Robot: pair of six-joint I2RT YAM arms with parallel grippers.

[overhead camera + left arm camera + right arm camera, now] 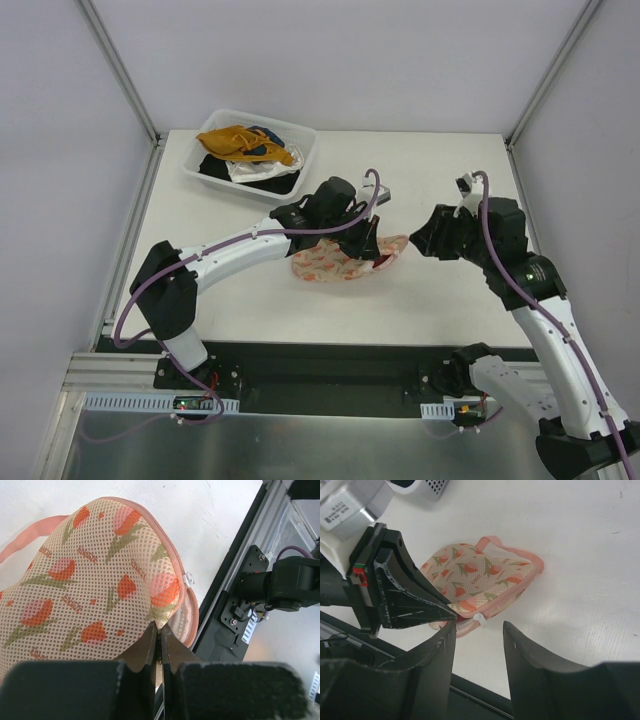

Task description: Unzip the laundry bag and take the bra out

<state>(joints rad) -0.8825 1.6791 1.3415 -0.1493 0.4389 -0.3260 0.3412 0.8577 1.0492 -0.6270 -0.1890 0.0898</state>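
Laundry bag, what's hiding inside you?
Only a dark red sliver, likely the bra, peeks out at the opened edge where the left pincer pinches the mesh flap of the laundry bag. The flap covers everything else inside.

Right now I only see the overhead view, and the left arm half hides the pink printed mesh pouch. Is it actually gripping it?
Observer: Yes. Its wrist camera shows the left jaws shut on the pale pink printed mesh laundry bag, pinching the top layer near the rim.
Operator: And the right jaws?
Observer: The right wrist camera shows them open, short of the bag, touching nothing.
Operator: And the zipper tab?
Observer: A small white zipper tab sits on the pink rim, just ahead of the right jaws' gap.
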